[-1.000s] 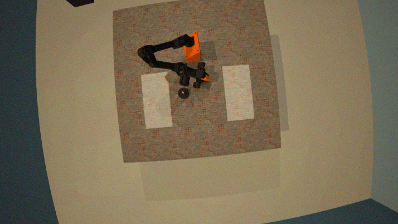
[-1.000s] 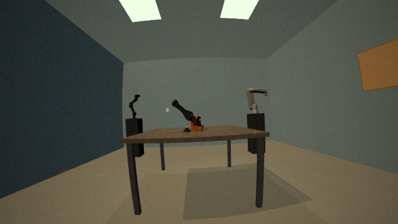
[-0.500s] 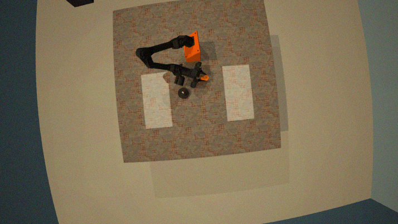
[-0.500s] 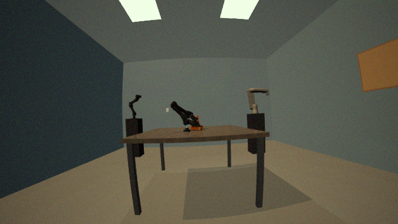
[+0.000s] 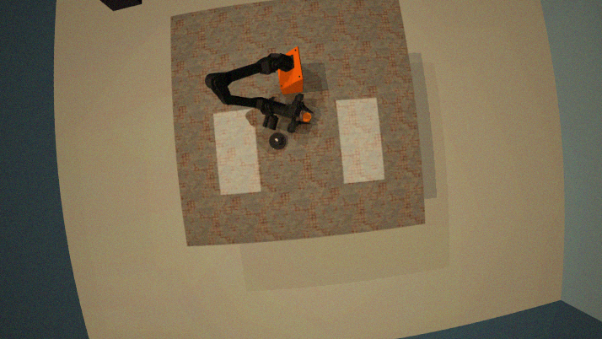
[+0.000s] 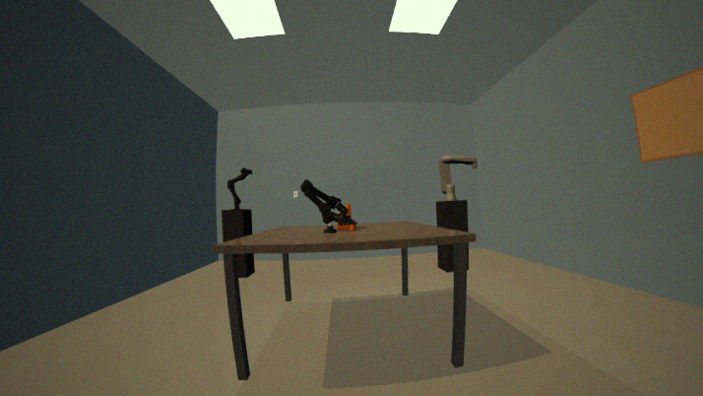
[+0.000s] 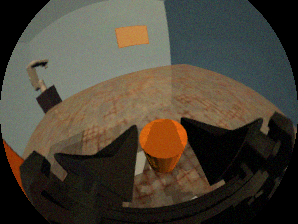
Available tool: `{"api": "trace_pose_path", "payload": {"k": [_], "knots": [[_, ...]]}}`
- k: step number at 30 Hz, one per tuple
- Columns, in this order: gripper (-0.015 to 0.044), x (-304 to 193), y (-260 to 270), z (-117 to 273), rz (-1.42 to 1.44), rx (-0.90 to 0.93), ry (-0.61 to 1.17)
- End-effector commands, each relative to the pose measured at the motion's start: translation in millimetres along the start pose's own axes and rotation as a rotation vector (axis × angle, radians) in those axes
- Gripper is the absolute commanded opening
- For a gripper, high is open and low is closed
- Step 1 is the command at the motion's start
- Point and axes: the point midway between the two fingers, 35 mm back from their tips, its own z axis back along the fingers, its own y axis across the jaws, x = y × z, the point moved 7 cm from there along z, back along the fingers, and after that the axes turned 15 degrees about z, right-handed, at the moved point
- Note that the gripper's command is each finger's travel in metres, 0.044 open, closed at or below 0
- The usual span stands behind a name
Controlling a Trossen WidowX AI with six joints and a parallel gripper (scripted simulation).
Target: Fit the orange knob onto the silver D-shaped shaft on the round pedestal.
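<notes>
The orange knob (image 5: pixel 307 117) (image 6: pixel 352 228) (image 7: pixel 164 142) stands upright on the table, its round top up and its hole hidden underneath. My gripper (image 7: pixel 158 124) reaches low over the table and is open. Its two black fingers stand on either side of the knob, with a narrow gap showing at the left finger in the wrist view. The dark round pedestal (image 5: pixel 279 146) (image 6: pixel 330 231) stands apart from the knob, nearer the table's front edge and to the left in the top and exterior views. Its small silver shaft (image 5: pixel 276 139) points up; the flat side is too small to make out.
The orange base bracket (image 5: pixel 291 82) of my arm stands behind the knob. My wrist and its camera housing (image 5: pixel 270 121) hang close behind the pedestal. Two pale bright patches (image 5: pixel 237 160) (image 5: pixel 361 147) lie on the patterned table top (image 5: pixel 303 202).
</notes>
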Motion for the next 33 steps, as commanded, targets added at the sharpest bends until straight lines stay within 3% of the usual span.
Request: {"api": "trace_pose_path", "payload": {"k": [1,18,25,33], "knots": [[0.0260,0.0,0.0,0.0,0.000,0.000,0.000],[0.0260,0.0,0.0,0.0,0.000,0.000,0.000],[0.0440,0.0,0.0,0.0,0.000,0.000,0.000],[0.0440,1.4,-0.8,0.5,0.000,0.000,0.000]]}}
